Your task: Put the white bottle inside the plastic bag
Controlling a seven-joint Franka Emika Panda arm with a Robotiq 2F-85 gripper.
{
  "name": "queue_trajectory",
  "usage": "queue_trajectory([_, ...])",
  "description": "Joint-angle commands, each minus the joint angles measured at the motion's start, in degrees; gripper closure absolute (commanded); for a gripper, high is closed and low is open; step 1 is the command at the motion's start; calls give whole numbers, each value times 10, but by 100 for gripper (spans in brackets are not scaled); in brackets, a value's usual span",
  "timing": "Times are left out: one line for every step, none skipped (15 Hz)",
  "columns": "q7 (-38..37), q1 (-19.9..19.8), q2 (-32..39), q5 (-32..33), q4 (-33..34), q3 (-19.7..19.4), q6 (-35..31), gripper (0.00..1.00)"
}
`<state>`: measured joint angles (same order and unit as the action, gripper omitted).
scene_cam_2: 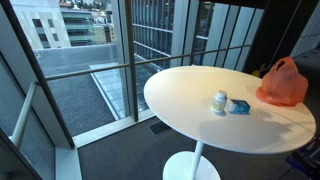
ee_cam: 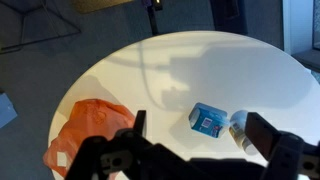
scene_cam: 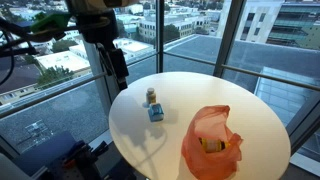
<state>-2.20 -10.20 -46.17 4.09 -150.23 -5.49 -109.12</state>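
Note:
The white bottle [scene_cam: 152, 97] stands upright on the round white table [scene_cam: 200, 100], touching a small blue box [scene_cam: 156, 113]. It also shows in the other exterior view [scene_cam_2: 219, 102] and in the wrist view [ee_cam: 238, 128], partly behind my right finger. The orange plastic bag [scene_cam: 212, 146] lies at the table's edge with something yellow inside; it shows in an exterior view [scene_cam_2: 283, 84] and in the wrist view [ee_cam: 85, 128]. My gripper [ee_cam: 200, 140] is open and empty, high above the table over the box and bottle.
The blue box [ee_cam: 208, 120] lies beside the bottle, also in an exterior view [scene_cam_2: 238, 106]. Glass windows and railing surround the table. The arm's base [scene_cam: 105, 45] stands at the table's room side.

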Motion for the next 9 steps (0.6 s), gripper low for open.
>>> queue_trajectory([-1, 3, 0, 2, 1, -2, 2, 0])
queue_trajectory([-1, 3, 0, 2, 1, -2, 2, 0])
queue_trajectory([-1, 3, 0, 2, 1, -2, 2, 0])
queue_trajectory([-1, 3, 0, 2, 1, -2, 2, 0])
queue_trajectory([-5, 5, 9, -2, 9, -1, 0, 0])
queue_trajectory([-5, 7, 14, -6, 13, -1, -2, 0])
queue_trajectory([-8, 10, 24, -8, 20, 2, -6, 0])
queue_trajectory([-12, 13, 35, -11, 29, 4, -10, 0])
queue_trajectory([-13, 16, 44, -14, 35, 5, -16, 0])
